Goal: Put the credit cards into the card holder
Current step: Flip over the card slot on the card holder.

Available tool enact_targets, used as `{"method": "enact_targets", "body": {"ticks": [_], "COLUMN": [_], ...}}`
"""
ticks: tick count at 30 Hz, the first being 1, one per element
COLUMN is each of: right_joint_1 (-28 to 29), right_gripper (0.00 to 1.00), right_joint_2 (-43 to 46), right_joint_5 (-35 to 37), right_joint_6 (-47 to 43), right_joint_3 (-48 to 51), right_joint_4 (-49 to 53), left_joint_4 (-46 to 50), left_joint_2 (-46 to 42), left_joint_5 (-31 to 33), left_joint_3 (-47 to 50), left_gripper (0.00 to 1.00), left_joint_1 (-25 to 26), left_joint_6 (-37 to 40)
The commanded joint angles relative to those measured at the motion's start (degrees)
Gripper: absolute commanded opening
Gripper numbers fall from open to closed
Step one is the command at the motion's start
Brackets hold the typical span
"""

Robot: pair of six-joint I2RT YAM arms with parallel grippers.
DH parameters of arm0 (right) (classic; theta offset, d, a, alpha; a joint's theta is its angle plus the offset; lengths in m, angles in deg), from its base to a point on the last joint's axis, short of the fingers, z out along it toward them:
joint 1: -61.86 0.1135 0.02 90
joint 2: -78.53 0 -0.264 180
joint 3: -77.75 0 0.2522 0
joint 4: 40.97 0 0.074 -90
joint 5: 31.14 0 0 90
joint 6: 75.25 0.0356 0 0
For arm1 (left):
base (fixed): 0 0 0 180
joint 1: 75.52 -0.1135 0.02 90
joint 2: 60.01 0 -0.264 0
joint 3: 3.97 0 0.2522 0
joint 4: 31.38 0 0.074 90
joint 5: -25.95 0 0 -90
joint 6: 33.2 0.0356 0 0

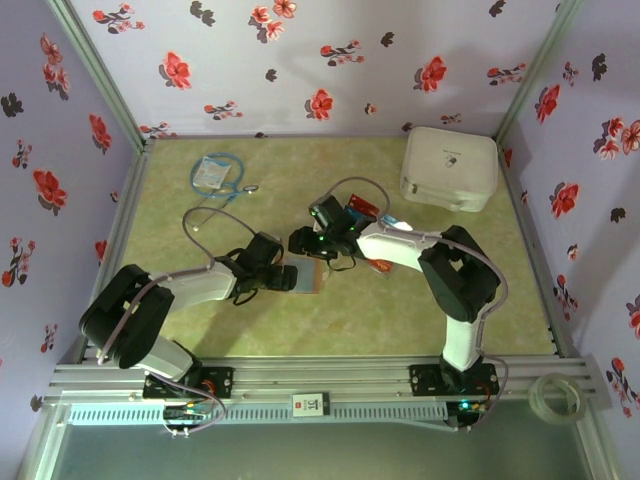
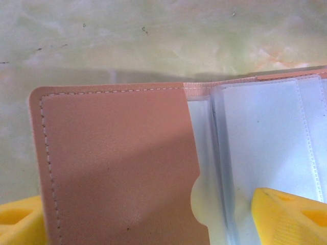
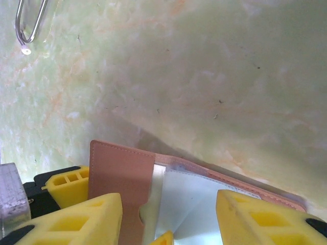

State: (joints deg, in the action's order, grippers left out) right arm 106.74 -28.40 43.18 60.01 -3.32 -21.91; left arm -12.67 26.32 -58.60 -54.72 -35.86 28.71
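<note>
Left gripper [image 1: 288, 278] [image 2: 153, 224]: jaws wide apart and low over the open card holder [image 1: 310, 277] [image 2: 117, 168]. One yellow fingertip [image 2: 18, 219] is at the outer edge of the brown flap and the other sits over the clear sleeves. Can't tell if it's pressing down; the holder's brown flap side is clamped between the jaws. Right gripper [image 1: 318, 240] [image 3: 173, 224]: jaws about half open with no card between the fingers. It hangs just above the card holder [image 3: 122, 173], with flap and sleeve visible in the gap. Left arm reaches in from its base at the near left, forearm low across the table [image 1: 250, 320], wrist pointing right. Right arm rises from the near right, elbow bent, and folds back leftward so the wrist comes at the holder from the far side. The two grippers are nose to nose, nearly touching, with the holder under both at mid-table. It lies spread flat, brown flap on one side and clear pockets on the other. Credit cards [image 1: 362, 211], red and blue, lie just behind and beside the right wrist, partly hidden by the arm. White case [image 1: 450, 168] is at the far right, well apart. Blue-and-white packet [image 1: 214, 172] with cable is at the far left. A metal loop [image 3: 28, 23] lies on the table beyond the holder. The left fingers crowd the sleeve opening.
</note>
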Motion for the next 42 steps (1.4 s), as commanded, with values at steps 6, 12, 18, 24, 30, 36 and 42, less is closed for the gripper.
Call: {"method": "enact_targets", "body": {"ticks": [6, 12, 18, 24, 30, 36, 42], "right_joint_1": [0.63, 1.21, 1.24, 1.26, 1.26, 1.25, 1.26], "right_gripper": [0.51, 0.51, 0.51, 0.52, 0.53, 0.54, 0.55], "right_joint_2": [-1.3, -3.1, -4.03, -3.16, -1.81, -0.65, -0.32], "right_joint_5": [-1.11, -1.5, -1.37, -0.34, 0.73, 1.12, 1.33], "right_joint_6": [3.34, 4.29, 4.75, 5.3, 5.28, 5.17, 5.37], "right_joint_3": [3.37, 4.06, 4.8, 6.04, 6.98, 7.48, 7.96], "right_joint_4": [-3.69, -5.2, -5.68, -5.86, -5.48, -5.56, -5.63], "left_joint_4": [2.17, 2.15, 2.06, 2.06, 1.99, 1.9, 1.82], "left_joint_2": [4.31, 4.04, 3.96, 4.02, 4.15, 4.19, 4.21], "left_joint_5": [-2.02, -1.9, -1.94, -1.91, -1.84, -1.84, -1.84], "left_joint_3": [2.01, 2.14, 2.13, 2.1, 2.07, 2.19, 2.19], "left_gripper": [0.86, 0.86, 0.86, 0.86, 0.86, 0.86, 0.86], "left_joint_1": [0.07, 0.09, 0.16, 0.21, 0.24, 0.24, 0.27], "left_joint_6": [-0.66, -0.86, -0.87, -0.84, -0.71, -0.68, -0.73]}}
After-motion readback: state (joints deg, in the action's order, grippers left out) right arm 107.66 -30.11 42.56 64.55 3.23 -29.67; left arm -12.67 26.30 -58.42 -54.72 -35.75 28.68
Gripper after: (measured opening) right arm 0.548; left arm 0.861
